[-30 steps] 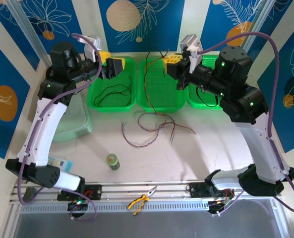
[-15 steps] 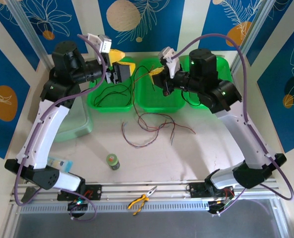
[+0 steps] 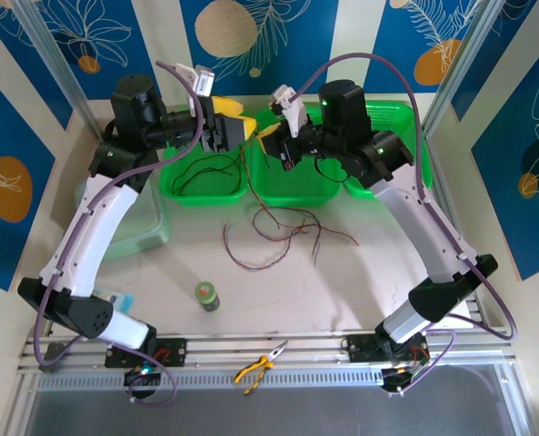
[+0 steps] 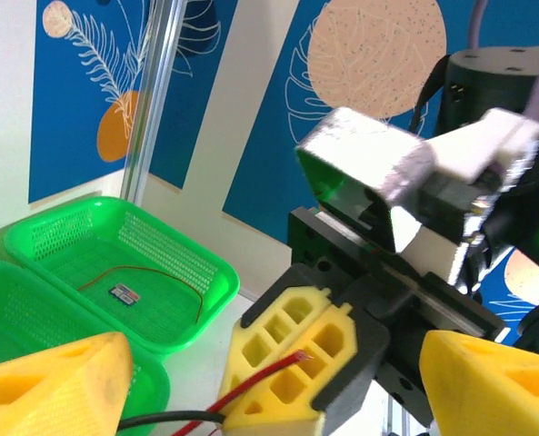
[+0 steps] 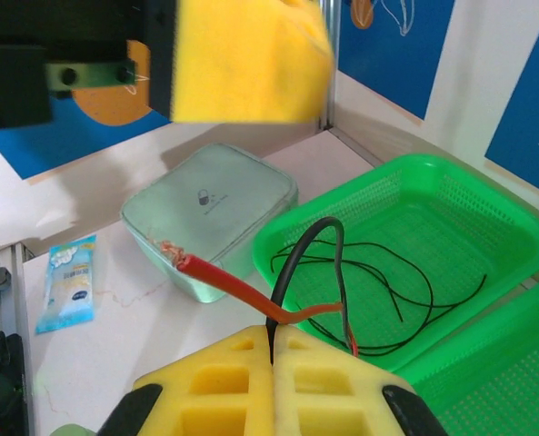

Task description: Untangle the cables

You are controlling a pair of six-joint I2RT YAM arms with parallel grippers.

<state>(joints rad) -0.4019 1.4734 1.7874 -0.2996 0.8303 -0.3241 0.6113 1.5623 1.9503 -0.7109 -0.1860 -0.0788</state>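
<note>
A loose tangle of dark red and purple-blue cables (image 3: pixel 283 229) lies on the table in front of the baskets. From it a red cable (image 5: pixel 233 283) and a black cable (image 5: pixel 301 250) rise to my right gripper (image 3: pixel 271 147), which is shut on both over the middle basket. Its yellow fingers (image 4: pixel 292 363) show with the red cable's bare end sticking out. My left gripper (image 3: pixel 231 130) is open and faces the right one, one finger (image 4: pixel 51 386) on each side of that tip. Another black cable (image 3: pixel 201 171) lies in the left basket (image 3: pixel 174 186).
Three green baskets stand in a row at the back; the right one (image 4: pixel 33 241) holds a thin wire and a small chip. A translucent container (image 3: pixel 137 222) stands at the left. A small green bottle (image 3: pixel 207 295), a blue packet (image 5: pixel 69 282) and pliers (image 3: pixel 260 366) lie nearer the front.
The right arm has swung left, carrying the pinched cables from over the right side of the baskets toward the left gripper. The left gripper has moved right to meet it.
</note>
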